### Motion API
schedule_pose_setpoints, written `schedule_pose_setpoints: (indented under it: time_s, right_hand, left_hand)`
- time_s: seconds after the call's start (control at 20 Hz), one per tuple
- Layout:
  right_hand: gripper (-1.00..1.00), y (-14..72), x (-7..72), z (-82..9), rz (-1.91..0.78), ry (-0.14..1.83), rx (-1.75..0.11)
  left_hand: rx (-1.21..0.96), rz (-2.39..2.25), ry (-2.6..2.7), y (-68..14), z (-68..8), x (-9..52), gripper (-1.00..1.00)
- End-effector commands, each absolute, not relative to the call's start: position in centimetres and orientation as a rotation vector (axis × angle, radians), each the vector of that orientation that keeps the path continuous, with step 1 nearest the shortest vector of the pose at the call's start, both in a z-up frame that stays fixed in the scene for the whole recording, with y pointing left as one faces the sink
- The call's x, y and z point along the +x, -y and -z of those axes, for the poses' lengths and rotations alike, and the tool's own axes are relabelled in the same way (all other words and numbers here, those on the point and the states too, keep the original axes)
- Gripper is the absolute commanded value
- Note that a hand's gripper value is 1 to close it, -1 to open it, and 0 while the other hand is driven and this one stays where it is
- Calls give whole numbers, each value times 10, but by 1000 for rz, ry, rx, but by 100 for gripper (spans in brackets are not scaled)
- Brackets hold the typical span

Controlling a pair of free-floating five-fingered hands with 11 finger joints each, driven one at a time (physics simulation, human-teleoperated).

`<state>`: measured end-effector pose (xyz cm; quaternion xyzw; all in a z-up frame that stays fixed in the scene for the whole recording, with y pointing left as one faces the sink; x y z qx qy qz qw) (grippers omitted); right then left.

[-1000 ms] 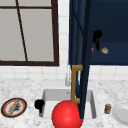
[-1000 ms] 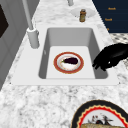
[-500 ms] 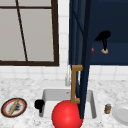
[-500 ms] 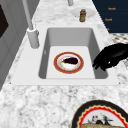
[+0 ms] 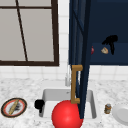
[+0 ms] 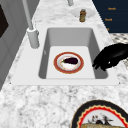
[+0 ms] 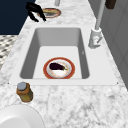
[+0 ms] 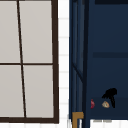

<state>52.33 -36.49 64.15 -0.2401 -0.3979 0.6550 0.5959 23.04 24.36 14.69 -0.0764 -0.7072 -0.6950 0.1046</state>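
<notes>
Marbled tabletop flanks the sink; in the front view, the right robot hand hangs inside the open cabinet, fingers loosely drooping toward a tan item. Left side view: the left robot hand curls emptily over the sink rim, beside the plate.

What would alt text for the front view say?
The right hand hangs inside an open dark blue cabinet, just above a small tan item on its shelf. Below, the left hand sits at the sink's left rim, beside a red ball.
</notes>
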Motion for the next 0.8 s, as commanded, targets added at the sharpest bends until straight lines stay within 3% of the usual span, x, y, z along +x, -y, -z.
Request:
schedule_pose_setpoints:
  time_s: [0.0,0.55,0.75]
  right_hand:
    - [-100,365,546,-622,-1533,898,-582]
    - [-100,374,621,-582,-1577,829,-610]
    - [-100,366,615,-581,-1590,800,-600]
  left_hand:
    - [-225,2049,2085,-244,-147,230,0]
    - [-225,2049,2085,-244,-147,230,0]
    - [-225,2049,2085,-244,-147,230,0]
